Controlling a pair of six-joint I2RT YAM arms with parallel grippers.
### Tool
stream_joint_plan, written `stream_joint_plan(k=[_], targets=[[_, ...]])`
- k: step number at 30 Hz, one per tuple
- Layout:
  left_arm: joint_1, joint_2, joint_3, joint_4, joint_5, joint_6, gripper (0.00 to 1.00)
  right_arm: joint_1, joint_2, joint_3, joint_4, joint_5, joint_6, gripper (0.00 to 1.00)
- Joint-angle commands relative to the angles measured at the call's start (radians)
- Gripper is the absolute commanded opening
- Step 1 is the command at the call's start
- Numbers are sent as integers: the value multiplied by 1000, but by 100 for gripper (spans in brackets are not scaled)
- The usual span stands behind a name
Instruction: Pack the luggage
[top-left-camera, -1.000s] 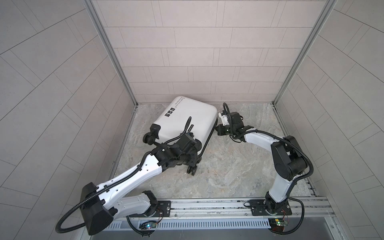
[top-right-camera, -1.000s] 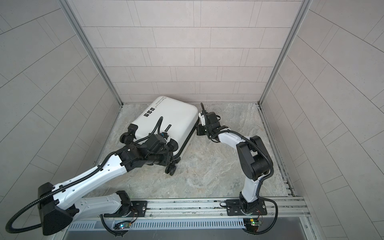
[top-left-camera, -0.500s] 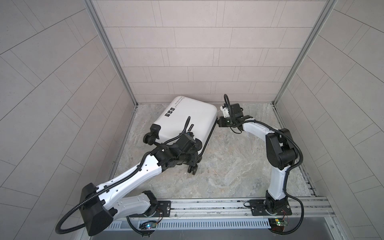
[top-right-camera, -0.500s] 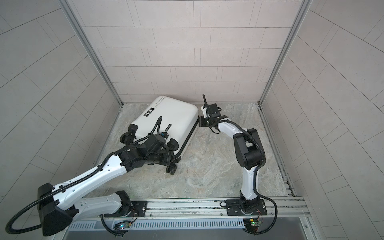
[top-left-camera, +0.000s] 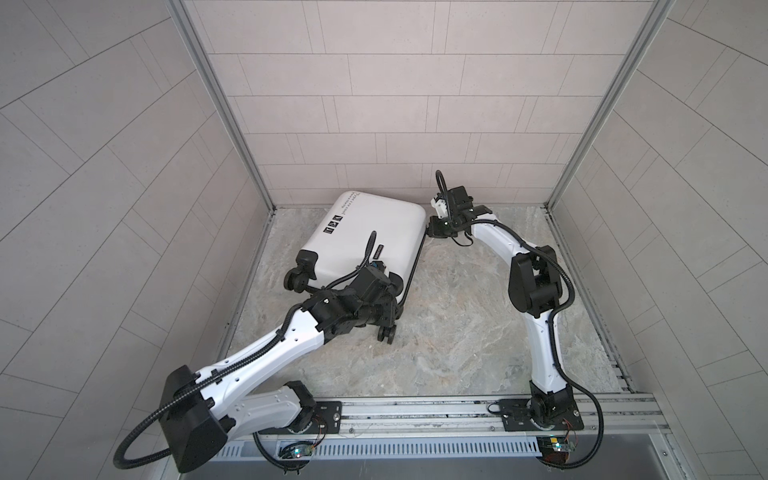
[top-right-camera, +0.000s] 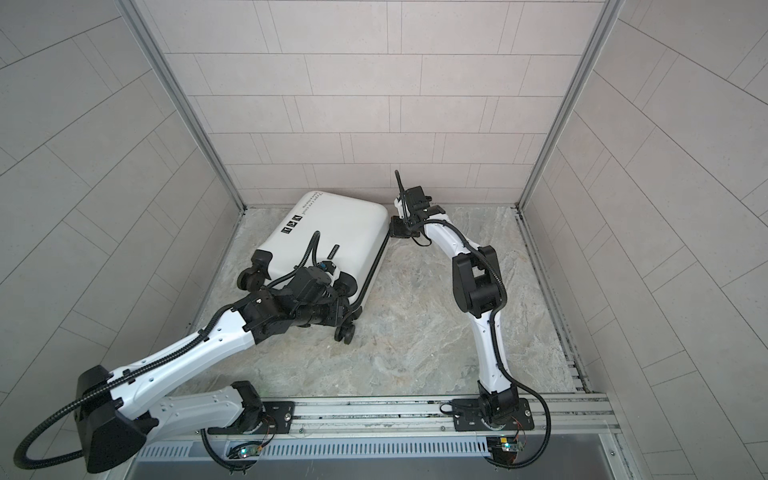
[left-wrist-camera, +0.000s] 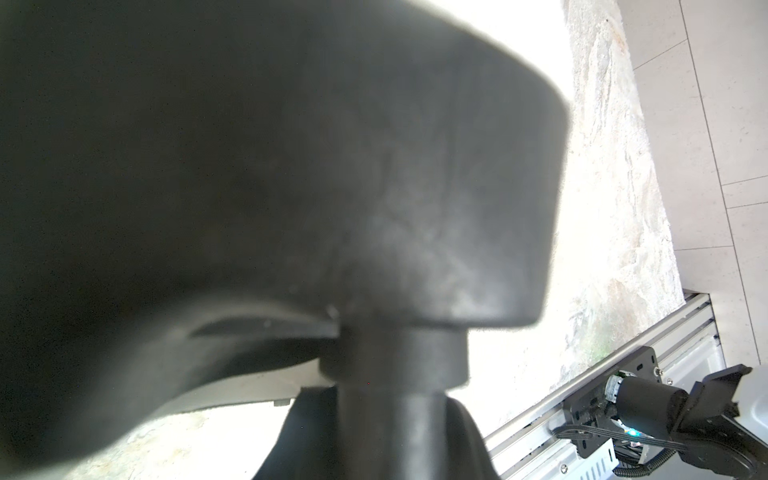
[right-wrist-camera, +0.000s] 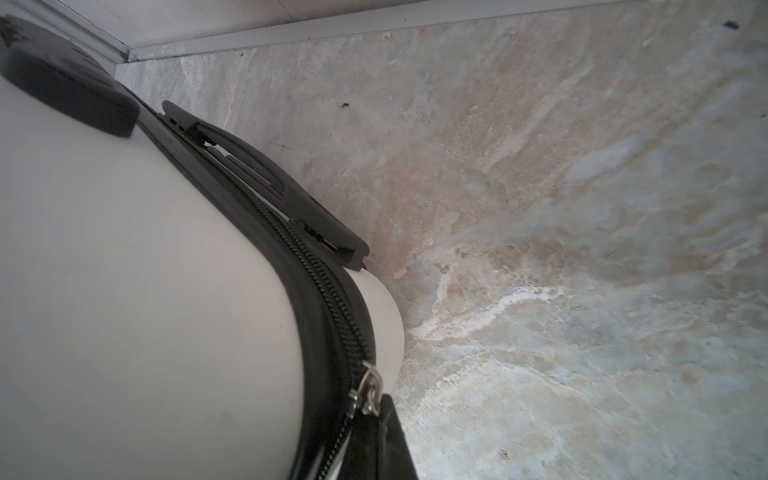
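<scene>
While the small white hard-shell suitcase (top-left-camera: 374, 232) lies flat and shut on the grey marbled floor (top-left-camera: 457, 332), we find it in both top views tucked toward the far left corner of the tiled walls (top-left-camera: 395, 104), printed face up and black wheels toward the arms' bases. The right gripper (top-left-camera: 431, 230) sits at the suitcase's far right corner. In its wrist view the jaws are pinched together on the silver metal zipper pull (right-wrist-camera: 368, 392), where the black zipper band (right-wrist-camera: 328, 307) rounds the shell. The left gripper (top-left-camera: 388, 311) is at the wheel end, and a blurred black caster (left-wrist-camera: 332, 187) fills its wrist view. We cannot tell whether those jaws clamp it.
</scene>
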Motion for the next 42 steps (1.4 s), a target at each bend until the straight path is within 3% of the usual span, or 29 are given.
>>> stream_joint_plan(k=[1, 9, 12, 13, 15, 18, 23, 24, 25, 30, 34, 36, 39, 42], targets=[[-21, -82, 1, -96, 104, 14, 0, -73, 9, 143, 96, 196, -16, 0], [-21, -90, -13, -93, 63, 17, 0, -75, -37, 78, 24, 149, -107, 0], [-21, -90, -1, -108, 2, 21, 1, -77, -84, -14, 50, 126, -113, 13], [-22, -92, 4, -116, -26, 22, 11, -79, -105, -53, 69, 124, -109, 21], [-22, -97, 21, -145, -96, 12, 40, -78, -146, -120, 113, 124, -95, 36], [-22, -130, 46, -171, -195, -17, 68, -78, -198, -192, 151, 126, -60, 48], [-18, -231, 52, -162, -381, -94, 92, -82, -256, -235, 165, 120, -14, 60], [-19, -246, 51, -161, -409, -120, 97, -83, -267, -244, 170, 121, -6, 71], [-16, -266, 49, -162, -440, -137, 100, -85, -278, -253, 175, 118, 8, 99], [33, -305, 50, -191, -496, -190, 100, -114, -306, -276, 199, 60, 121, 99], [114, -313, 70, -270, -505, -254, 100, -140, -173, -44, -43, -120, 202, 99], [148, -327, 64, -282, -504, -280, 100, -134, -133, 44, -138, -107, 189, 99], [196, -351, 42, -279, -492, -319, 100, -133, -140, 51, -148, -69, 221, 99], [245, -377, 14, -271, -468, -371, 100, -139, -97, 128, -191, -103, 271, 99]])
